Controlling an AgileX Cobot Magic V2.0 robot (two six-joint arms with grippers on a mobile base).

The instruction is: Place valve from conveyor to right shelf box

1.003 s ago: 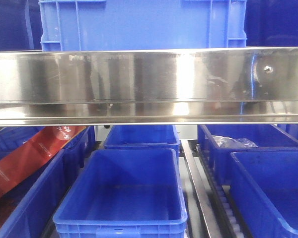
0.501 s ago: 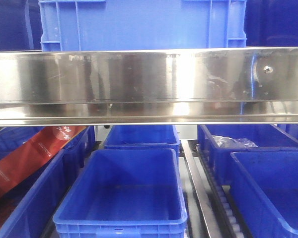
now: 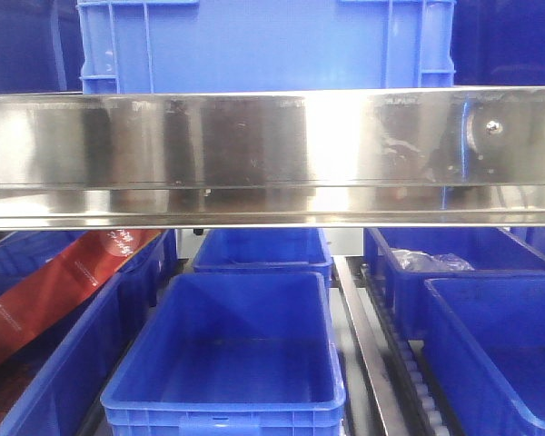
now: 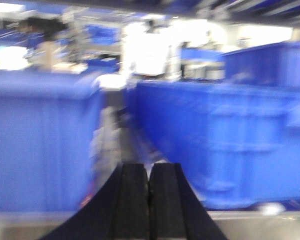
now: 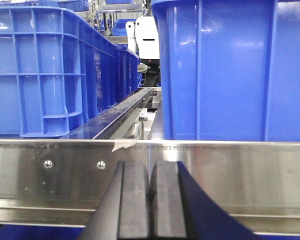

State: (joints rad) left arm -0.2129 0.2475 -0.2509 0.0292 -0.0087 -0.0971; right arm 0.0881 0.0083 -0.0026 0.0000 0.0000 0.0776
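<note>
The valve and the conveyor are out of view in every frame. My left gripper (image 4: 149, 172) is shut with nothing visible between its black fingers; its view is blurred and faces blue boxes (image 4: 230, 140) on a shelf. My right gripper (image 5: 151, 170) is shut and empty, just in front of a steel shelf rail (image 5: 230, 170), below the gap between two blue boxes (image 5: 230, 70). In the front view, blue shelf boxes sit on the lower level at the right (image 3: 495, 345), with one behind (image 3: 454, 259) holding a clear plastic bag (image 3: 431, 261).
A wide steel shelf beam (image 3: 272, 154) crosses the front view, with a blue box (image 3: 263, 45) on top. Below stand an empty blue box (image 3: 227, 354), another behind it (image 3: 263, 250), left boxes with a red pack (image 3: 54, 291), and roller rails (image 3: 363, 345).
The front view has shifted slightly: the shelf boxes sit a little further right in the frame. Nothing on the shelf has moved.
</note>
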